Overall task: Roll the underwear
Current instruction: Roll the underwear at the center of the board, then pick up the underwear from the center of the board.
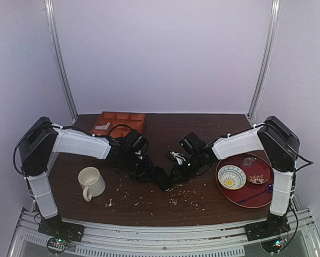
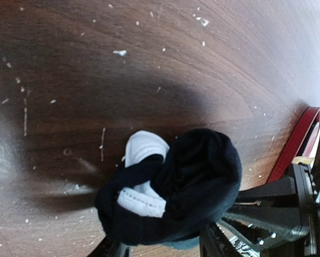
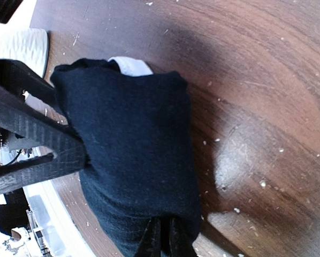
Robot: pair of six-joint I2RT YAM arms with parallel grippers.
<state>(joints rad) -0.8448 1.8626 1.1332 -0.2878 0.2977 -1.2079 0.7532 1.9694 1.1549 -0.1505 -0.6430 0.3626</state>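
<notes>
A: Underwear (image 1: 162,178) sat at centre frame in the top view, a dark bundle on the table (image 1: 203,134), between your two arms.

B: And my grippers?

A: Your right gripper (image 3: 162,235) was pinched shut on the underwear (image 3: 136,155) — its fingers met at the bottom edge of the rt wrist view w/ black fabric bunched round them. Your left gripper (image 2: 160,249) stood partly open at the bottom of the lt wrist view, jaws either side of the bundle (image 2: 187,187); couldn't tell if they touched it.

B: How did the roll look?

A: Loosely balled, white edging (image 2: 141,201) showing at the lower middle of the lt wrist view. Crumbs (image 1: 178,194) lay scattered just below it in the top view.

B: Other stuff?

A: Cream mug (image 1: 91,182) lower left, red plate (image 1: 256,198) w/ a bowl (image 1: 231,176) at right, orange tray (image 1: 119,122) at upper left of the tabletop.
</notes>
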